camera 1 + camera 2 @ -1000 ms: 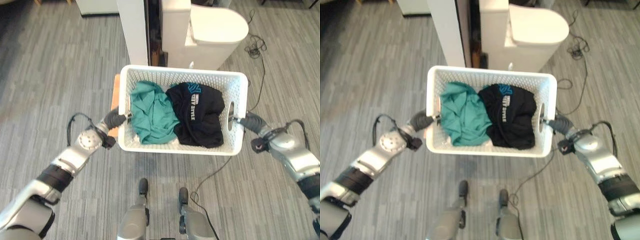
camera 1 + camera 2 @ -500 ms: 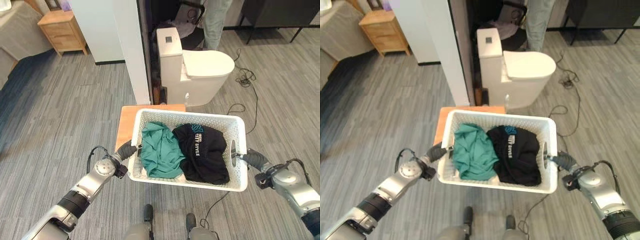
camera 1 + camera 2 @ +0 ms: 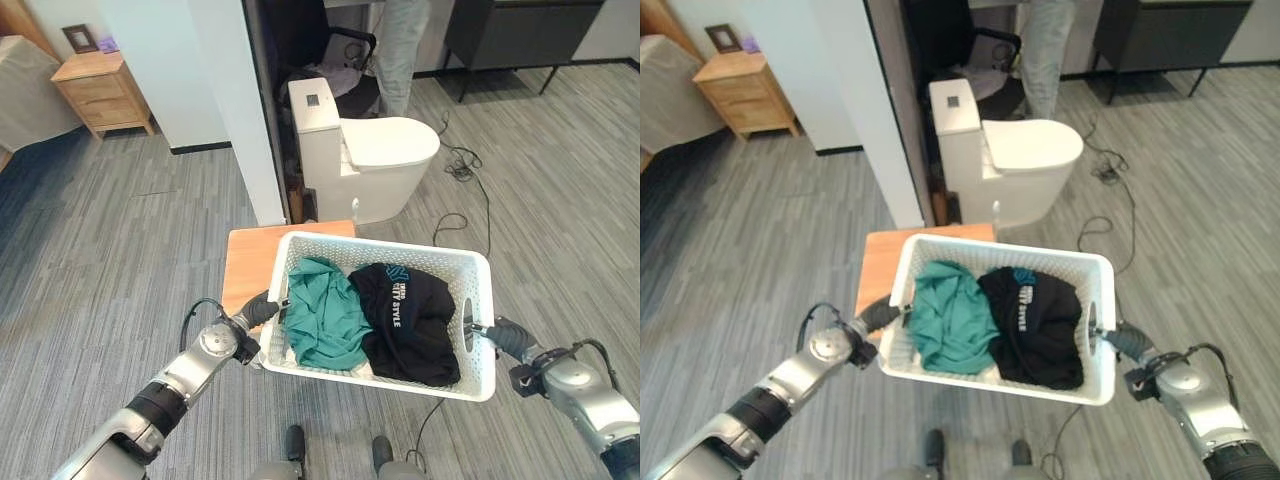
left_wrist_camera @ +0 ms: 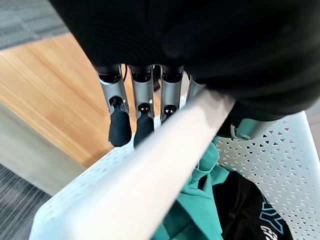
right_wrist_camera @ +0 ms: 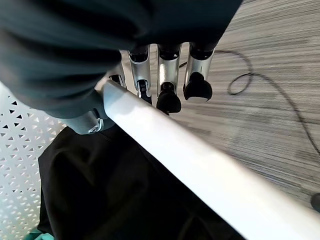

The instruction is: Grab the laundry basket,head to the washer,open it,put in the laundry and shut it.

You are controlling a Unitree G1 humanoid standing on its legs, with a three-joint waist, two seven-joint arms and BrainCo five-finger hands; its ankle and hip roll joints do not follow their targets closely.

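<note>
One white laundry basket, centre of frame. Two garments in it: one teal, one black. Two robot hands on the basket rim: left hand, right hand. One wooden stool beneath. One toilet, upper centre. One wooden nightstand, upper left. One person's legs, top.

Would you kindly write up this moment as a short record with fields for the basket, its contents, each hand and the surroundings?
basket: white perforated laundry basket, held off the floor between both hands
contents: teal garment on the robot's left side, black garment on its right
left hand: left hand curled round the basket's left rim
right hand: right hand curled round the right rim by the handle slot
under basket: wooden stool partly beneath the left end
ahead: white toilet, white wall
far left: wooden nightstand
</note>
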